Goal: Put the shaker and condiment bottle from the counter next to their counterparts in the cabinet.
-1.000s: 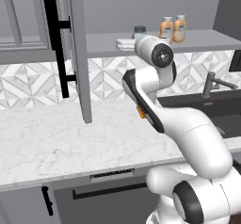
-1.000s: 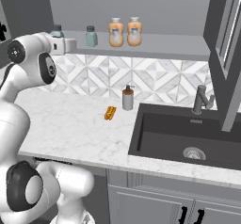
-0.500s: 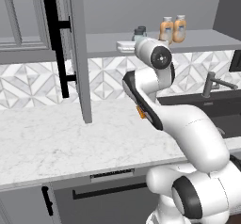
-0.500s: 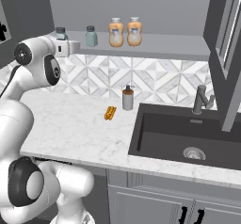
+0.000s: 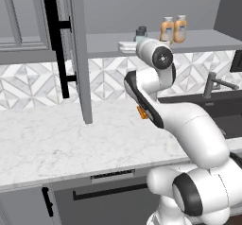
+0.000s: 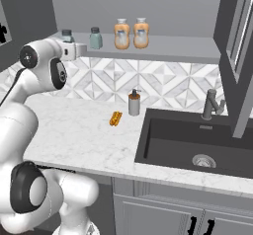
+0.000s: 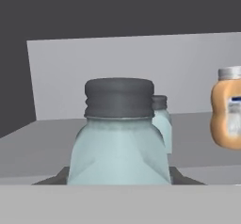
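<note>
Since both orange-tan condiment bottles (image 6: 122,33) already stand side by side on the cabinet (image 5: 71,39) shelf, I'd say the bottle half is done and we're on the shaker step now. From the hand camera the shaker (image 7: 118,133) sits dead centre and very close, right where the fingers would be, with dark bits poking out at either side of its base that look like the fingertips, so my read is the gripper (image 6: 69,51) is clamped on it, though the actual contact is hidden behind the jar. Just past it, peeking out on its right, is the second shaker (image 7: 160,119), and further off to that side is one of the bottles. In the right base view the hand is up at shelf height at the left end, with a dark cap showing just above it and the other shaker (image 6: 96,38) a bit further along. Whether the jar's bottom is already resting on the shelf, I can't tell. Next move, I reckon: make sure it's seated level near its twin, let go, and back straight out without knocking either jar. No condiment bottle or shaker left to collect from the counter (image 6: 74,130) as far as I can see.
</note>
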Robot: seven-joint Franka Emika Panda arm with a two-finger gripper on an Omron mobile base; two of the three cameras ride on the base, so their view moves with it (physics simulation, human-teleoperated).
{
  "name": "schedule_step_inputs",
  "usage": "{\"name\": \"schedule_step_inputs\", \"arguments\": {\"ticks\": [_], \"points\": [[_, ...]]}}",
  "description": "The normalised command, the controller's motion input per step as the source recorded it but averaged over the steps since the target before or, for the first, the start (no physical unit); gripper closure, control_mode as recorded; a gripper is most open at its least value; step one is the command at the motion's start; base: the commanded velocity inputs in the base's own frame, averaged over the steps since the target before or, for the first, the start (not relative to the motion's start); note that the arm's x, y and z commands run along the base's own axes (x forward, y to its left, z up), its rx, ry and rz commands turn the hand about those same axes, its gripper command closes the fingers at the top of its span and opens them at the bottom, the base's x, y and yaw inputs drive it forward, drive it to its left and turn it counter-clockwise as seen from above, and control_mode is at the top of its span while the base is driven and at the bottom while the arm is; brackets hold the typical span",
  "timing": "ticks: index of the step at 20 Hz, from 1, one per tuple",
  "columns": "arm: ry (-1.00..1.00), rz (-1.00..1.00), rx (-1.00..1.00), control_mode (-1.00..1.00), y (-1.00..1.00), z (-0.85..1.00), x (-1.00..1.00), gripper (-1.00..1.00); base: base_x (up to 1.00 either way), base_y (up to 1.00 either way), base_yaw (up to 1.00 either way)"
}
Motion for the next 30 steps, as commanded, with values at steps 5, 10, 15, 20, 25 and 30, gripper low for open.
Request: {"name": "schedule_step_inputs", "arguments": {"ticks": [5, 10, 15, 20, 25, 30], "points": [[0.0, 0.0, 0.0, -1.0, -0.01, -0.2, 0.15, 1.0, 0.0, 0.0, 0.0], [0.0, 0.0, 0.0, -1.0, -0.03, -0.17, 0.2, 1.0, 0.0, 0.0, 0.0], [0.0, 0.0, 0.0, -1.0, -0.03, -0.03, 0.2, 1.0, 0.0, 0.0, 0.0], [0.0, 0.0, 0.0, -1.0, -0.02, -0.01, 0.19, 1.0, 0.0, 0.0, 0.0], [0.0, 0.0, 0.0, -1.0, 0.0, 0.0, 0.14, 1.0, 0.0, 0.0, 0.0], [0.0, 0.0, 0.0, -1.0, 0.0, 0.0, 0.22, 1.0, 0.0, 0.0, 0.0]]}}
